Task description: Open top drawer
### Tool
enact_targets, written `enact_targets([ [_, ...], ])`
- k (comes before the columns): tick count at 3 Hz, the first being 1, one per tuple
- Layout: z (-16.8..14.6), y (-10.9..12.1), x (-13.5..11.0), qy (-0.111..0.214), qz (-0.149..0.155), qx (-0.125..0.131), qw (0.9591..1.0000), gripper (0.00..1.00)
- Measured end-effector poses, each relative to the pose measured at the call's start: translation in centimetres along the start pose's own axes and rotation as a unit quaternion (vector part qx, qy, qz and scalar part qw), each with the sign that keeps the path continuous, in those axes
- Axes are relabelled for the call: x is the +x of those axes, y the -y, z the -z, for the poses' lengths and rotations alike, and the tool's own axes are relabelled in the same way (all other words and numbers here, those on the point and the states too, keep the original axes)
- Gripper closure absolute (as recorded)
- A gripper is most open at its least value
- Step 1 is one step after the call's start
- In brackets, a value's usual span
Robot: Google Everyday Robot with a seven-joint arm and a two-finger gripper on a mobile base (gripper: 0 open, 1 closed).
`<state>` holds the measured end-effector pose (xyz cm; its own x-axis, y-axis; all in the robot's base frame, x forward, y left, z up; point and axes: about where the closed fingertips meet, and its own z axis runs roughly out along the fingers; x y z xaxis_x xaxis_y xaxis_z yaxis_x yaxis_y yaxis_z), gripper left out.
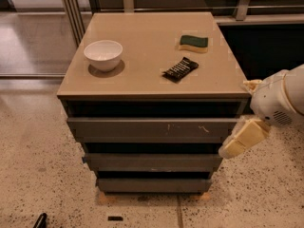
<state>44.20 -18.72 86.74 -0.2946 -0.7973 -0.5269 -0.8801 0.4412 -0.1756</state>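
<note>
Claw (241, 140) beside top drawer (152, 127) right end, wide open | risk: handleless front, we could slip off

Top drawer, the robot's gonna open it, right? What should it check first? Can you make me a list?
1. Right drawer picked: the claw sits by the top drawer's right end: ok.
2. Is the claw touching the drawer: cannot tell.
3. Handle to pull: none on the flat front: not ok.
4. Somewhere to hook: dark gap above the front, maybe usable: ok.
5. Things on top: white bowl, sponge and black snack packet sit back from the front edge: ok.
</note>
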Motion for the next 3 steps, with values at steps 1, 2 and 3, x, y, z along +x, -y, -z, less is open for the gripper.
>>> enact_targets([
  [1,-0.28,1.33,-0.47,0.012,0.0,0.031,0.9995,0.19],
  [2,-0.18,1.29,-0.53,0.011,0.0,0.03,0.9995,0.42],
  [3,-0.18,1.29,-0.53,0.011,0.0,0.03,0.9995,0.66],
])
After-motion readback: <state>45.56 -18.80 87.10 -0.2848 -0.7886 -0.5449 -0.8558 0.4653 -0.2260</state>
